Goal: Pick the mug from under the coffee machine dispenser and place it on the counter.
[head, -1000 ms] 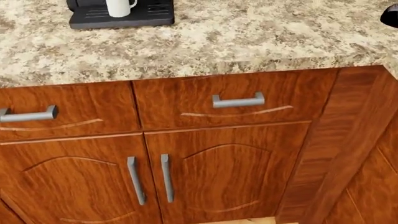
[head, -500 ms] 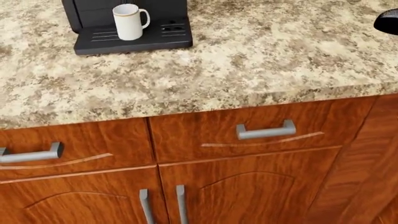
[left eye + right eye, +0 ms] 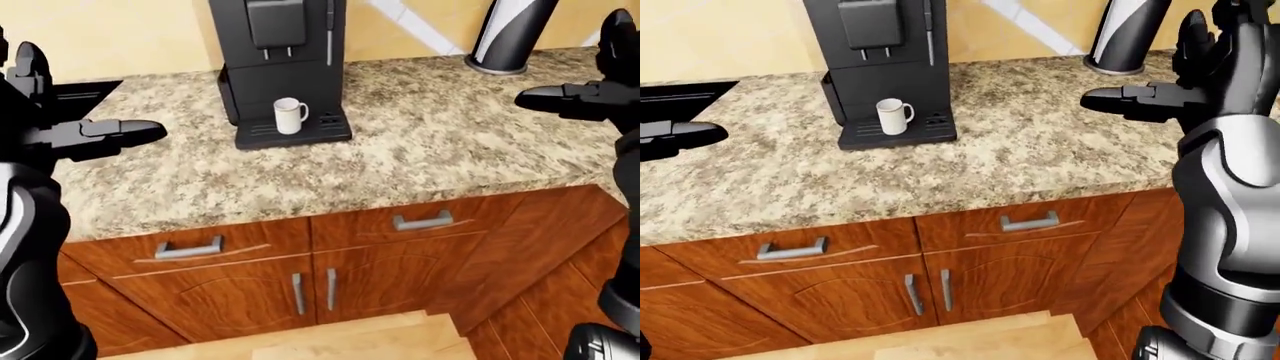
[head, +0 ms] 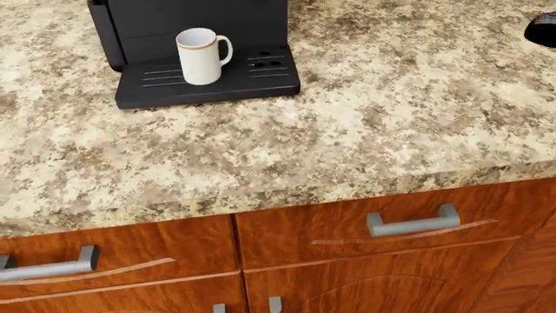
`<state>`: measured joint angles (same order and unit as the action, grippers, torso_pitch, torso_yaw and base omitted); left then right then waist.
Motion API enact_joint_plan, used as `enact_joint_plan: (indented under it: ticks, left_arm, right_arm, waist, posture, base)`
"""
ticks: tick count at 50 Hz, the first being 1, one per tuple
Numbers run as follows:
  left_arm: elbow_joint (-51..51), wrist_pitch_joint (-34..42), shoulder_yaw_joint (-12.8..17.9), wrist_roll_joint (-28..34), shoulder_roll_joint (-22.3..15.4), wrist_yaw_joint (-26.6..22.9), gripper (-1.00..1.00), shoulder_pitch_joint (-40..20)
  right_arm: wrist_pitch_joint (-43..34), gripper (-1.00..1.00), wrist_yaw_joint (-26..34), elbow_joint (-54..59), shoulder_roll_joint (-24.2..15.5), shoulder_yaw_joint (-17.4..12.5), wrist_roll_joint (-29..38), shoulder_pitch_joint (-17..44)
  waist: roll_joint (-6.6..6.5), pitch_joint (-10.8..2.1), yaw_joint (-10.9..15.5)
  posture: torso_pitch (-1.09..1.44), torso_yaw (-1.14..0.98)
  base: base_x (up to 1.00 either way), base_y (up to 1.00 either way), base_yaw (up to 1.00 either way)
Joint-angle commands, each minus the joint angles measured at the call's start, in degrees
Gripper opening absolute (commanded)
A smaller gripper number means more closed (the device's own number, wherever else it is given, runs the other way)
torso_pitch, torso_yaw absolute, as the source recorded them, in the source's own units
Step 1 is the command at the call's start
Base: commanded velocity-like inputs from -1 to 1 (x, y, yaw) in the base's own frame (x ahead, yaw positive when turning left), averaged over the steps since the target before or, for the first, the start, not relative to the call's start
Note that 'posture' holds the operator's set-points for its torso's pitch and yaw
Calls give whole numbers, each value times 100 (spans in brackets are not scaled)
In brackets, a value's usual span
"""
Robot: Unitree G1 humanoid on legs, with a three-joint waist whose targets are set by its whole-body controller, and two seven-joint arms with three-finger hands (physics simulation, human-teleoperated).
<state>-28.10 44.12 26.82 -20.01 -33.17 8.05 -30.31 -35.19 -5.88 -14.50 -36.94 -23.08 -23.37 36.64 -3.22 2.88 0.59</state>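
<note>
While mug (image 4: 201, 55) sits under dispenser, both hands (image 3: 95, 135) (image 3: 1140, 101) open, empty, well apart.

White mug (image 4: 201, 55) with tan rim, upright on black coffee machine (image 3: 282, 71) drip tray, under the dispenser, handle pointing right.
</note>
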Motion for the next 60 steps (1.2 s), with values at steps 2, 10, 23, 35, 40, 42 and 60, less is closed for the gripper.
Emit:
enact_joint_plan:
  ticks: [2, 10, 23, 35, 40, 42, 60]
  left_arm:
    - [-213, -169, 18, -18, -107, -22, 100, -195]
    - [-213, -167, 27, -24, -118, -19, 100, -199]
    - [-240, -111, 24, -66, -142, 13, 100, -247]
    - [-298, -64, 17, -96, -147, 28, 100, -236]
    - [-322, 0, 30, -69, -175, 38, 100, -233]
    - [-382, 134, 27, -61, -206, 81, 100, -284]
    - [-1031, 1415, 132, 474, -169, 1285, 100, -359]
  right_arm:
    - [187, 100, -47, -167, -173, -204, 30, 209]
    - [200, 100, -58, -141, -198, -208, 18, 205]
    - [205, 100, -62, -103, -247, -220, -1, 236]
    - [193, 100, -139, -102, -247, -247, -79, 237]
    - [185, 100, -156, -119, -279, -234, -126, 243]
    - [154, 100, -166, -130, -294, -226, -105, 234]
    - [140, 100, -229, 65, -366, -207, 167, 323]
  waist:
    - [31, -170, -38]
    - [526, -118, 35]
    - [108, -63, -106]
    - [601, 2, 29]
    - [388, -82, -1]
    - [363, -89, -15]
    - [309, -48, -87]
  posture:
    - [0, 0]
    - [0, 0]
    - [0, 0]
    - [0, 0]
    - [0, 0]
    - [0, 0]
    - [0, 0]
  base:
    - [15, 0, 0]
    - [17, 0, 0]
    - [18, 0, 0]
    - [7, 0, 0]
    - [0, 0, 0]
    - [0, 0, 0]
    - [0, 0, 0]
